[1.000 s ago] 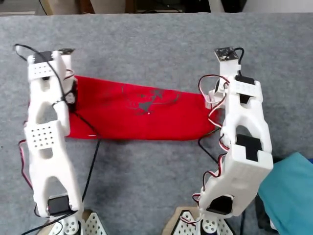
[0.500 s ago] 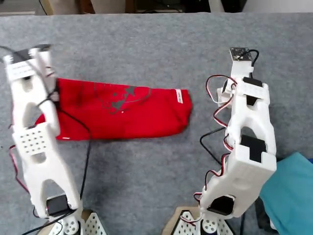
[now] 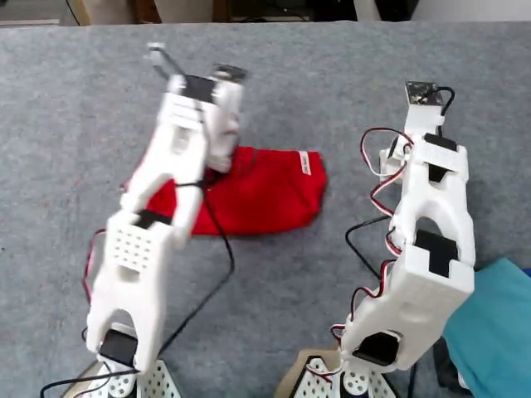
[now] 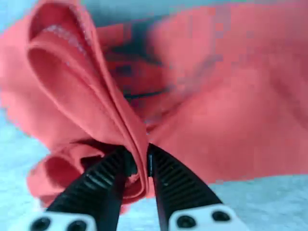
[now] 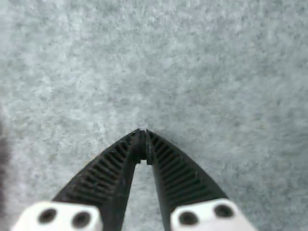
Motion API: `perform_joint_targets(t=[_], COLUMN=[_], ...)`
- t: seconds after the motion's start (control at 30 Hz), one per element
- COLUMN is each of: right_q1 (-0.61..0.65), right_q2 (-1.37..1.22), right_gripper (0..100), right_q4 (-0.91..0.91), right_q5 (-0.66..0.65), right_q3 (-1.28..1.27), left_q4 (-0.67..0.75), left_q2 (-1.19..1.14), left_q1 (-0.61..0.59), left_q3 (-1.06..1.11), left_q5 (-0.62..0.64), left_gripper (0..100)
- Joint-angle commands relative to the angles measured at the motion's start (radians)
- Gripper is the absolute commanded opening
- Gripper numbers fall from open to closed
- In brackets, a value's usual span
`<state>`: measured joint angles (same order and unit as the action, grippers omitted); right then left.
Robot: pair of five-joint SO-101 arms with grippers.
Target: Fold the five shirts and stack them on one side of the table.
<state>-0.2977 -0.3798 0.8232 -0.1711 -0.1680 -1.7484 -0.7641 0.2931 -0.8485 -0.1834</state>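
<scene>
High view: red shirt (image 3: 265,191) bunched at frame centre on grey table (image 3: 348,66); teal garment (image 3: 491,319) in lower right corner.
Left wrist view: left gripper (image 4: 139,161) clenched on a red shirt fold, apparently several layers.
Right wrist view: right gripper (image 5: 143,139) fingers pressed together, empty, above table.

In the high view the left arm (image 3: 158,215) lay across the left part of the red shirt (image 3: 265,191), hiding that end of the cloth and the place where it was gripped. The teal cloth (image 3: 494,319) at the near right corner was cut off by the picture's edges and partly covered by the right arm (image 3: 423,240), so its shape could not be told. In the left wrist view the red shirt was blurred and ran past the frame, and its pinched fold showed between the tips of the left gripper (image 4: 138,161).
</scene>
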Motion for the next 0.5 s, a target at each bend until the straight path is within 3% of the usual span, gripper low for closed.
perform_joint_targets(t=[0.0, 0.47], right_q1=[-0.015, -0.012], right_q2=[0.005, 0.005], right_gripper=[0.9, 0.9], right_q4=[-0.017, -0.017], right_q5=[0.006, 0.006], right_q3=[0.028, 0.028], left_q4=[-0.009, 0.012], left_q2=[0.065, 0.062], left_q1=[0.101, 0.276], left_q3=[-0.037, -0.187], left_q5=[0.046, 0.143], left_gripper=[2, 2])
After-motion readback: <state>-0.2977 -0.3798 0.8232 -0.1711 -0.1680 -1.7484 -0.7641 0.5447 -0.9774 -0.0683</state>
